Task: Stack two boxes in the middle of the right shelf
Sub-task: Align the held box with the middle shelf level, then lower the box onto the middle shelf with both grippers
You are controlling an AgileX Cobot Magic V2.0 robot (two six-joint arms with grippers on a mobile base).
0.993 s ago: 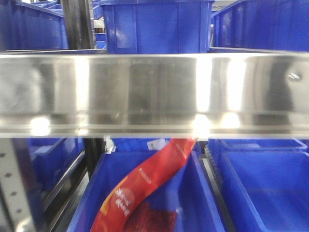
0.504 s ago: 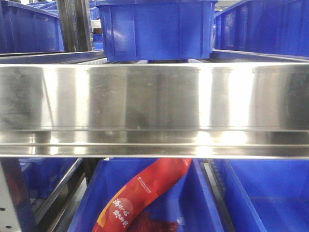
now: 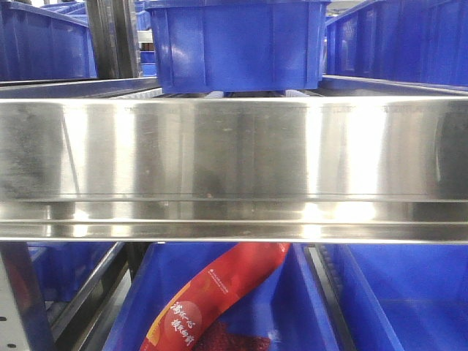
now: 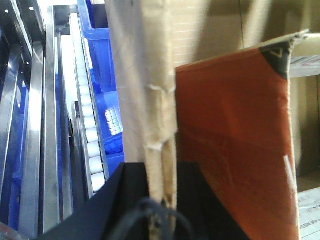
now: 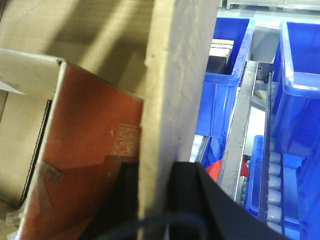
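Both grippers hold a cardboard box (image 4: 142, 75) by opposite side walls. Its long axis therefore runs across from one gripper to the other, and its open side faces the wrist cameras. The left gripper (image 4: 162, 172) is clamped on one wall, with a black finger pressed to each face. The right gripper (image 5: 156, 167) pinches the opposite wall the same way. Each wall stands edge-on and points straight away from its gripper.

The steel shelf (image 3: 234, 168) shows its broad front rail level across the front view. The rail sits lower in that view than a second ago and is sharp where it was blurred. Against half a second ago it has hardly shifted.

The box is pale brown corrugated board with a frayed edge, and a strip of tape is peeling off the wall in the left grip. Inside the box lies an orange-red printed box (image 4: 235, 150). Outside the box, beyond the gripped walls, are blue bins (image 5: 300, 100) and a white roller track (image 4: 92, 145).
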